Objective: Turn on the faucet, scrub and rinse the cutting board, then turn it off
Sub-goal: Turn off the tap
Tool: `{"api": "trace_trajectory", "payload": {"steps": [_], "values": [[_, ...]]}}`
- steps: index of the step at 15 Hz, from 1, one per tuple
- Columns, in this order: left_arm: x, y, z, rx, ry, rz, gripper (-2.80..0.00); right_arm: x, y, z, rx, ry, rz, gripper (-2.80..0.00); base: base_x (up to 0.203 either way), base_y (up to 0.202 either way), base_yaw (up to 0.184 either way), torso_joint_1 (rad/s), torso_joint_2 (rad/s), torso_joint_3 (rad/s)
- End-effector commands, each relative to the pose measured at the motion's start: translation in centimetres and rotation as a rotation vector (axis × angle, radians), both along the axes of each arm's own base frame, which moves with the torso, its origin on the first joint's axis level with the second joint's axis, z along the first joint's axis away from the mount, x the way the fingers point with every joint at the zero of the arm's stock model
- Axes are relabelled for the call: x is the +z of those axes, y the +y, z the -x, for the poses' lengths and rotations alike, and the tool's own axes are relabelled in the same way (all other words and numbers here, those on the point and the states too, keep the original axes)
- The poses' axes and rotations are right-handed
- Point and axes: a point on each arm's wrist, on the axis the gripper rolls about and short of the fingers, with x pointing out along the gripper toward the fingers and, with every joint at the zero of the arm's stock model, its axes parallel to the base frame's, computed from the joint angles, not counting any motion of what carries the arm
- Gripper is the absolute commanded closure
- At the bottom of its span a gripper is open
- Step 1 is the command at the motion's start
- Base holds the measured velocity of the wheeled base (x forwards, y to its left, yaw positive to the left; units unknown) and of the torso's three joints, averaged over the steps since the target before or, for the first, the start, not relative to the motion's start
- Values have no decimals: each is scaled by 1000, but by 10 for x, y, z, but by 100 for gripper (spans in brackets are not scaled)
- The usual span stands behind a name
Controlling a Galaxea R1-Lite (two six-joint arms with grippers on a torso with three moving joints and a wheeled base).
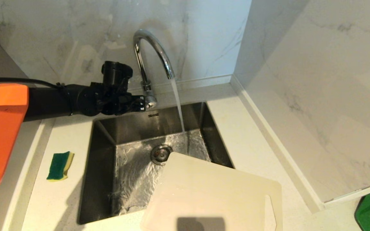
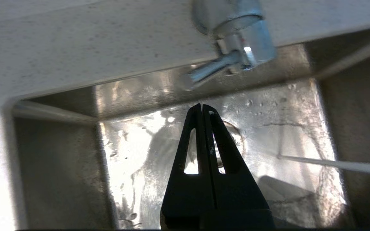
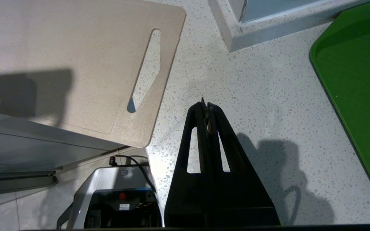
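While water runs from the chrome faucet (image 1: 153, 54) at the sink's (image 1: 103, 141) rear edge, the off-white cutting board (image 1: 217, 195) overhangs the sink's front right corner. Speckled white bench (image 1: 252, 134), marble walls. Sponge (image 1: 60, 166) left of sink. Left claw (image 1: 141, 103) closed beside the lever; right claw (image 3: 206, 104) closed, empty.

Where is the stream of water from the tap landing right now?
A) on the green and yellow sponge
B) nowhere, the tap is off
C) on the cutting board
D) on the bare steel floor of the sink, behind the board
D: the stream from the faucet hits the sink floor to the right of the drain, short of the cutting board; the sponge lies on the counter.
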Motion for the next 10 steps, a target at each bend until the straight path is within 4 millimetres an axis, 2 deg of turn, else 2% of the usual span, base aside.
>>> {"api": "trace_trajectory", "payload": {"steps": [1,10], "values": [[-5,0,-2,20,8,-24,0,0,0,0,0,2,-1,0,0,0,0,0,0,0],[1,0,-6,23,-67,-22,0,0,0,0,0,2,-1,0,0,0,0,0,0,0]]}}
